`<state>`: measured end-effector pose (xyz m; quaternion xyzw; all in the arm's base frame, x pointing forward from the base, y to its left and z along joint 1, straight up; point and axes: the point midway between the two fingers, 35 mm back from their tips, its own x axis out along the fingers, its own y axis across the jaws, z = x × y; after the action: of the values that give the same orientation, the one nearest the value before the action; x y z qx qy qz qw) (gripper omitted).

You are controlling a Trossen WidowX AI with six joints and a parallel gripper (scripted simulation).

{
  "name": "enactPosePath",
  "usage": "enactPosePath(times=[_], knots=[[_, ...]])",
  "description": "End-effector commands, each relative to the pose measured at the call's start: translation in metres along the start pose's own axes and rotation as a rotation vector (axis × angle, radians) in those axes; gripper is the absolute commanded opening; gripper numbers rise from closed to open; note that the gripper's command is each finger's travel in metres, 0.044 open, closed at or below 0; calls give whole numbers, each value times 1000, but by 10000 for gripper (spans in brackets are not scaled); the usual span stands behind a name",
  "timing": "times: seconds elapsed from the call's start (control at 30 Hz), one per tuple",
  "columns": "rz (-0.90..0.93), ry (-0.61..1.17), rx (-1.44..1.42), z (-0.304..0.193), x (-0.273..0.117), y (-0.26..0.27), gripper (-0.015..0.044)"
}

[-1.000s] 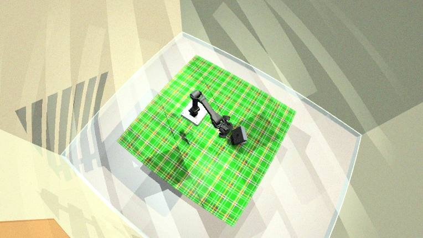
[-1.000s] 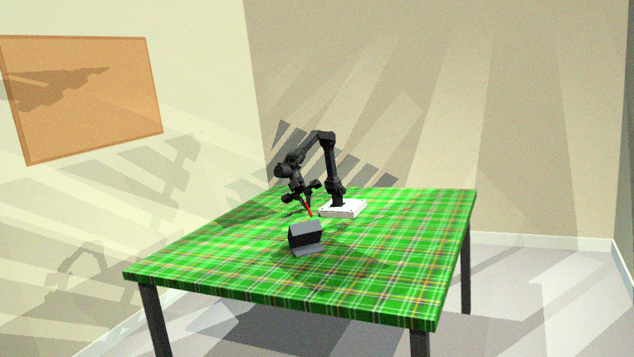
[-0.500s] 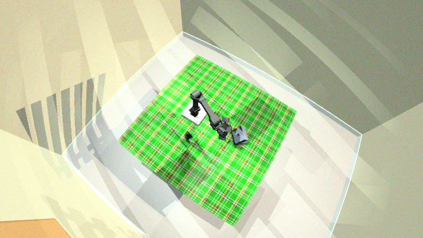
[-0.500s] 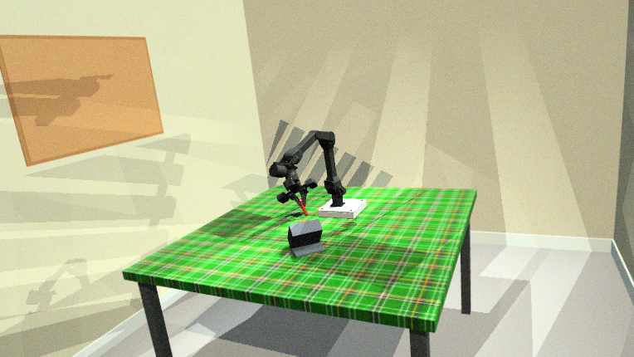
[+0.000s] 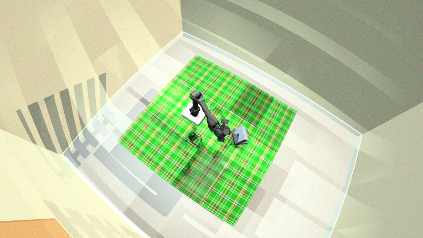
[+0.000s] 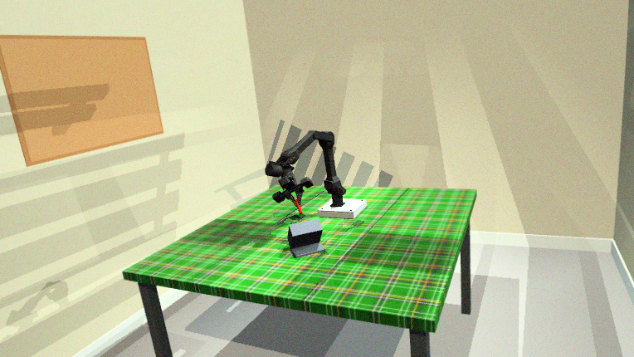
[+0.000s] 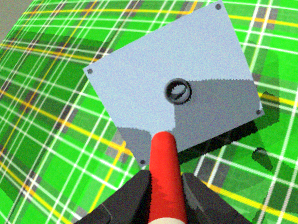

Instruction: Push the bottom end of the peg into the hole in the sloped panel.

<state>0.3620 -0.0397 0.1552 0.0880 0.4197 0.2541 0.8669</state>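
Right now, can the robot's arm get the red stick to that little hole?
Probably yes. The tool grips the red stick, whose tip points up at the hole in the grey panel. Nothing sits between them.

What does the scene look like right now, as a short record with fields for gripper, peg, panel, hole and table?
gripper: shut on the red peg
red peg: round, white band near the held end, free tip pointing at the panel, not yet in the hole
panel: grey, sloped, partly in shadow
hole: round, unfilled, ahead of the peg tip
table: green plaid top
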Motion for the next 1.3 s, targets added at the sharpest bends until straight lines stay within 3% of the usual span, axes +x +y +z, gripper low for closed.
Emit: enactPosePath(times=[0.0,1.27], knots=[[5,-13,-5,1,0,-1,0],[6,-73,-12,9,46,-12,0]])
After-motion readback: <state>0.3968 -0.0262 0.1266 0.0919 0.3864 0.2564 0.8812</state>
